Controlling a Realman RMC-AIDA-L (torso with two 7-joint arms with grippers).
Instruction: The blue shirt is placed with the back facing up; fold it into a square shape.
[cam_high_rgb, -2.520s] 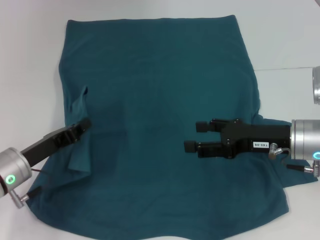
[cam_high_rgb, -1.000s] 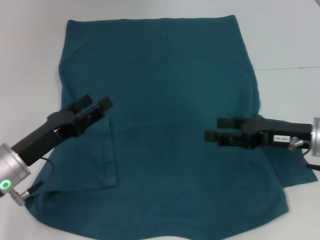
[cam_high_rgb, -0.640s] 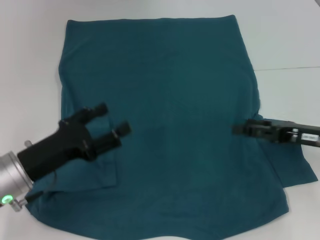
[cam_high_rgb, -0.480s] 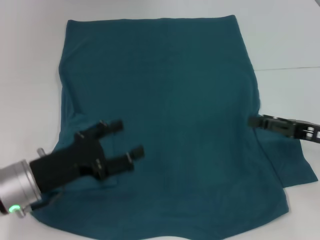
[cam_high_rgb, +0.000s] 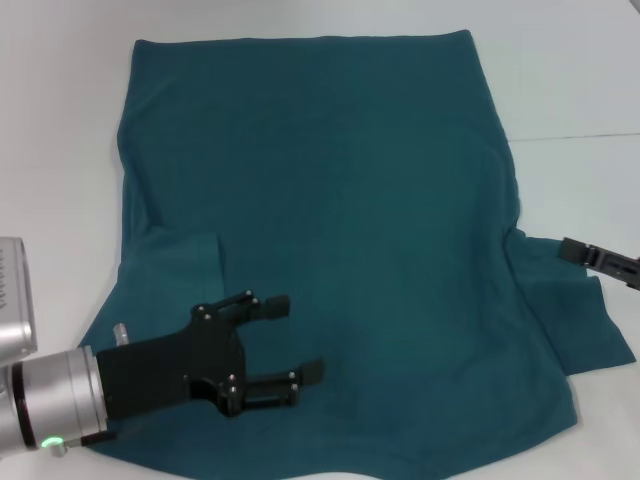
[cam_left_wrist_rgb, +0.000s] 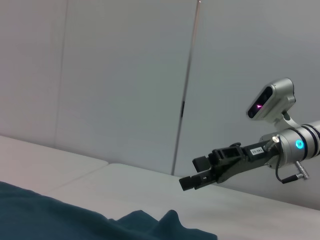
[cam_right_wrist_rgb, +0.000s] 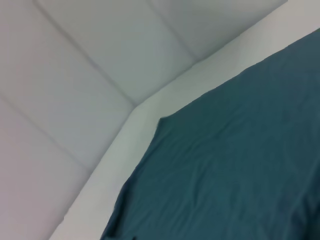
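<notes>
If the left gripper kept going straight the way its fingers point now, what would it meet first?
Probably the right gripper: the left gripper, fingers open, points across the fabric toward the robot's right. It is nearly level above the cloth, so it should pass over it.

The right pincer (cam_high_rgb: 572, 250) is mostly cut off at the edge.

The blue shirt (cam_high_rgb: 340, 220) is plain dark teal on a white table (cam_high_rgb: 580, 90); both tools are black.
</notes>
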